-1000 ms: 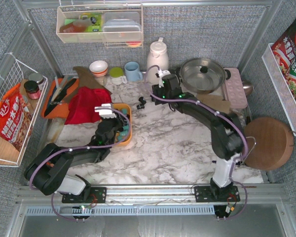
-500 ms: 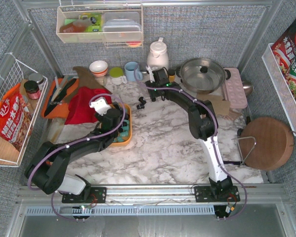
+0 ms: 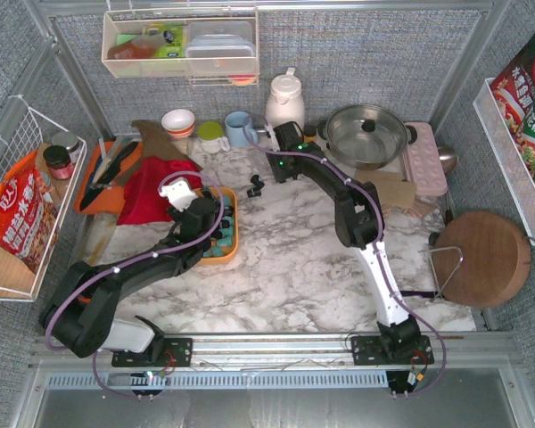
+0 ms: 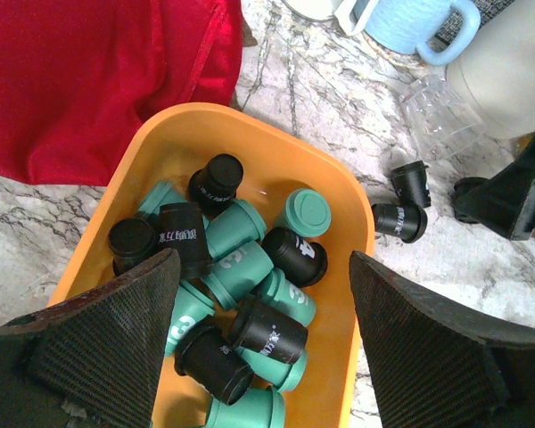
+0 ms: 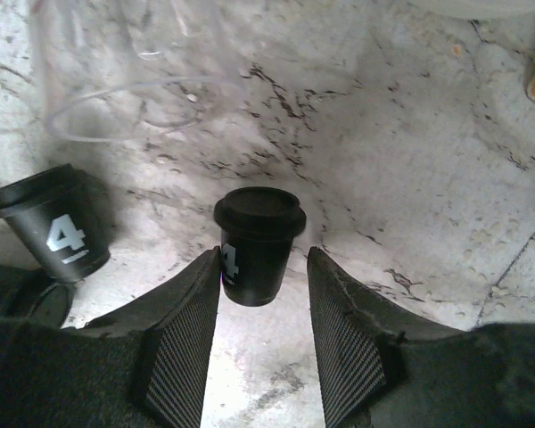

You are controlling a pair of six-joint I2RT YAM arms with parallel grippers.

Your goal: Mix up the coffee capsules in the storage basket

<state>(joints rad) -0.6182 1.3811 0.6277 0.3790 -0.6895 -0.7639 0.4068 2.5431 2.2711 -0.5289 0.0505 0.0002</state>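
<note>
Your left claw (image 4: 263,259) just spread apart over the shallow orange plastic basket (image 4: 250,134). Your right claw (image 5: 263,256), also apart, now sits around a little black capsule (image 5: 259,218) left outside it.

Soft, even light is falling from above onto the marble desk (image 3: 285,267), leaving only faint shadows around the storage basket (image 3: 237,225). Inside the basket, the glossy orange floor is catching a small pale glare among sharply focused coffee capsules (image 4: 250,267). Outside the basket, a black capsule (image 5: 254,241) is sitting in dimmer, greyer light and casting a soft shadow, while the clear glass (image 5: 134,80) behind it is looking hazy.
</note>
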